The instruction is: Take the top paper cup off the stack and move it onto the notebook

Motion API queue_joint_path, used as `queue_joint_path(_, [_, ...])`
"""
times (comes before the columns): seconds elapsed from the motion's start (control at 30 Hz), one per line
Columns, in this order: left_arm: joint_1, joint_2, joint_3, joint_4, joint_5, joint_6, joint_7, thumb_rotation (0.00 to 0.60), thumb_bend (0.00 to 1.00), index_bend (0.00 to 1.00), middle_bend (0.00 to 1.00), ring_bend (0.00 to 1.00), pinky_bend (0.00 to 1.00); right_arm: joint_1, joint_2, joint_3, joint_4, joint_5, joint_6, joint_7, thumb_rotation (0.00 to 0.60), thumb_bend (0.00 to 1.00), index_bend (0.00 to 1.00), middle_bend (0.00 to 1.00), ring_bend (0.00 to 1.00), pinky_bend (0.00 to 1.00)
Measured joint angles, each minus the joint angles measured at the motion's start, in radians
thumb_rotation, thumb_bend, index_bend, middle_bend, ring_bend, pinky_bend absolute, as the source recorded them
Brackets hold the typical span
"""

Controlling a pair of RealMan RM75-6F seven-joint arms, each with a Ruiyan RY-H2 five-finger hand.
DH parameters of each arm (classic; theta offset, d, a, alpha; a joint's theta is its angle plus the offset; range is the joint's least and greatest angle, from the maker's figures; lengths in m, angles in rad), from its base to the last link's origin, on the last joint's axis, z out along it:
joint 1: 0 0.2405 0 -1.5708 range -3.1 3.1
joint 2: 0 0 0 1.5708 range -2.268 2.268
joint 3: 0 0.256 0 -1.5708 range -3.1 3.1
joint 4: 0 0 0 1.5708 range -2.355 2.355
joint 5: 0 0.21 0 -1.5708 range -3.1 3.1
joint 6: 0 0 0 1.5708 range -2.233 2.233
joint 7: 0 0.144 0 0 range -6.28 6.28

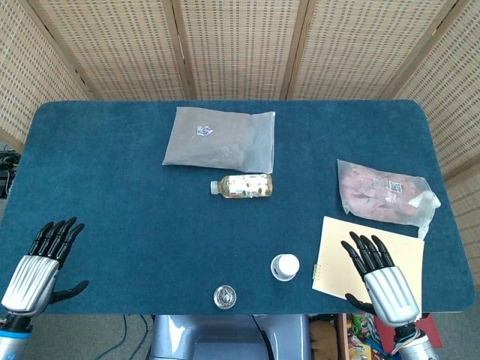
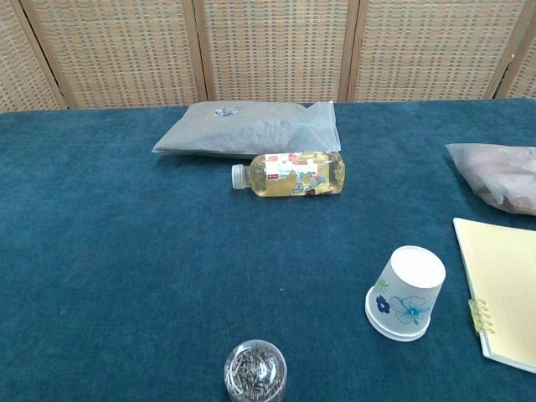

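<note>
A stack of white paper cups (image 1: pixel 285 267) (image 2: pixel 406 293) with blue flower prints stands upside down near the table's front edge. Just to its right lies the pale yellow notebook (image 1: pixel 341 255) (image 2: pixel 507 280) with a spiral binding on its left side. My right hand (image 1: pixel 379 277) hovers over the notebook's front part, fingers spread, holding nothing. My left hand (image 1: pixel 41 262) hovers over the front left corner of the table, fingers apart and empty. Neither hand shows in the chest view.
A bottle of yellowish drink (image 1: pixel 241 185) (image 2: pixel 293 174) lies on its side mid-table. Behind it is a grey bag (image 1: pixel 220 139) (image 2: pixel 251 127). A bag of pink contents (image 1: pixel 382 191) (image 2: pixel 502 174) lies behind the notebook. A small clear jar (image 1: pixel 224 297) (image 2: pixel 255 373) stands at the front edge.
</note>
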Motion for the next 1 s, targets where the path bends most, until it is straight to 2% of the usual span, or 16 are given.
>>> queue_joint_path(0.87, [-0.005, -0.004, 0.002, -0.002, 0.005, -0.011, 0.006, 0.600, 0.15, 0.00, 0.00, 0.00, 0.00, 0.008, -0.004, 0.000, 0.002, -0.034, 0.007, 0.022, 0.600, 0.18, 0.00, 0.00, 0.00, 0.00])
queue_joint_path(1.0, [-0.003, -0.004, 0.004, -0.004, 0.013, -0.006, 0.011, 0.600, 0.15, 0.00, 0.00, 0.00, 0.00, 0.019, -0.008, 0.004, 0.000, -0.072, 0.014, 0.030, 0.600, 0.18, 0.09, 0.00, 0.00, 0.00])
